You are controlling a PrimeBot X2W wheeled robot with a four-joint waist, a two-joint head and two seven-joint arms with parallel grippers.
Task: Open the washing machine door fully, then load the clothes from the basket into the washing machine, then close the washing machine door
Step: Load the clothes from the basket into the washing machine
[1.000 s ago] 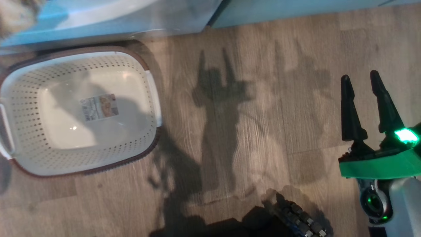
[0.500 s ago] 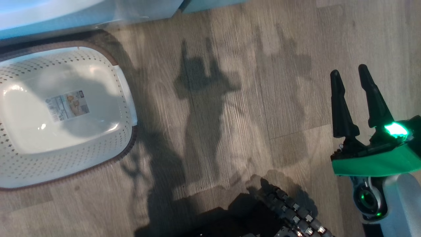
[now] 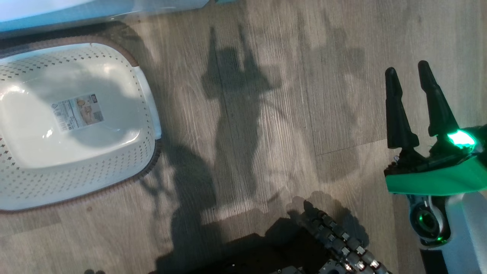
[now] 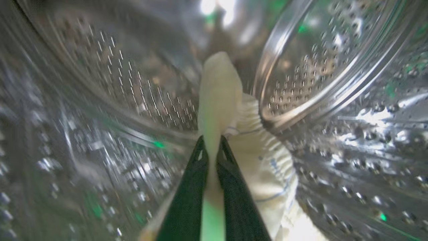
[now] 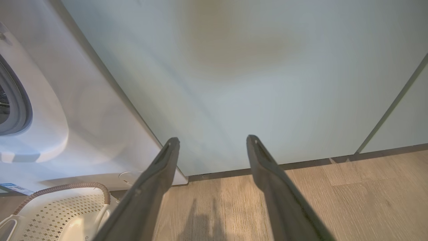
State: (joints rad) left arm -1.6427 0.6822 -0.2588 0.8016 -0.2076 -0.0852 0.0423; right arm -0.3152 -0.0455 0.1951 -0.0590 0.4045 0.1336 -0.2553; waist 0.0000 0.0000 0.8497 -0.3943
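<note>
Clothes [image 4: 217, 100]: one pale yellow garment, pinched between the nearly closed fingers of the left gripper [image 4: 211, 147], inside the steel drum of the washing machine [image 4: 133, 100].
Basket [image 3: 76, 182]: on the wooden floor [image 3: 266, 133] at far left, close before the machine; label [image 3: 78, 111] on its bottom.
Right gripper [image 3: 407, 67]: fingers spread wide, above the floor at right, well apart from the basket.

basket [image 3: 125, 167] label [image 3: 78, 112] is too blurred to read.
</note>
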